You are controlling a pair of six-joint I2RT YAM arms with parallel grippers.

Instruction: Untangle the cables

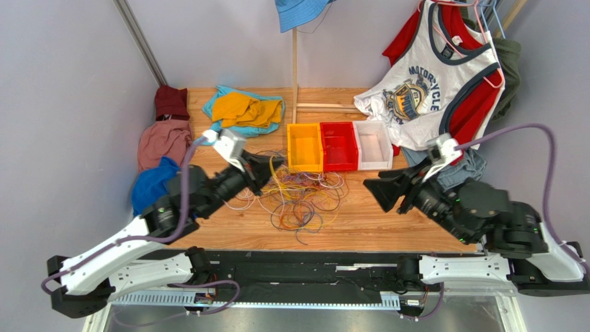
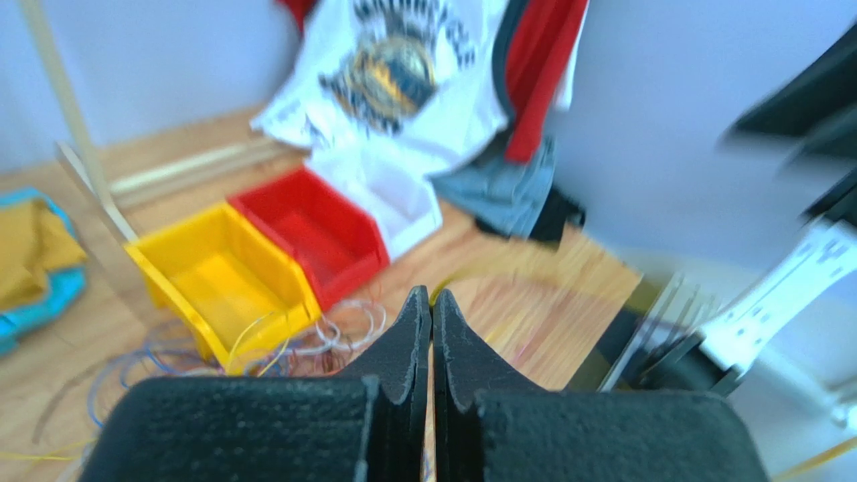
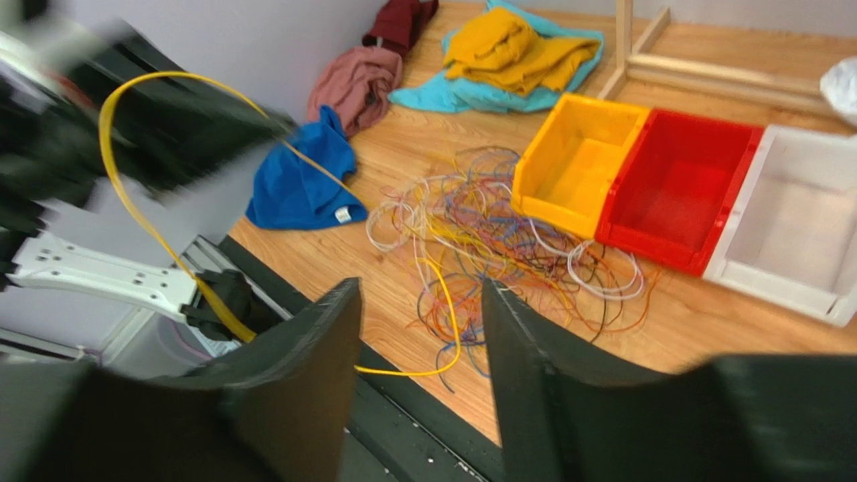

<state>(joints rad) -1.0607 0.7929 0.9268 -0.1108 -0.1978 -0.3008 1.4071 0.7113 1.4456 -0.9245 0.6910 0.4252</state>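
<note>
Left pincer (image 2: 432, 301) was pressed together, tip to tip, and a yellow cable (image 3: 105, 141) seemed to be nipped between the tips. Seen from the right wrist, that cable rose off the table (image 1: 388, 221) in a wide loop toward the left arm, then ran back down into the heap. Right pincer (image 3: 420, 289) stood apart with nothing between its fingers. It hung above the right part of the table, well apart from the left one. The cables (image 1: 301, 197) lay in one loose knot on the wood just in front of the bins (image 1: 338, 146), with some strands up against the yellow one's front wall. White, orange, purple, blue and yellow loops crossed over each other throughout.

By my reckoning the job was barely begun. One yellow strand was partly lifted out, but its far end was buried in the heap. No cable lay apart from the rest or, as far as could be seen, in any bin. Nearly all was left to do: draw the yellow one free, set it aside, then work through every other strand the same way.
</note>
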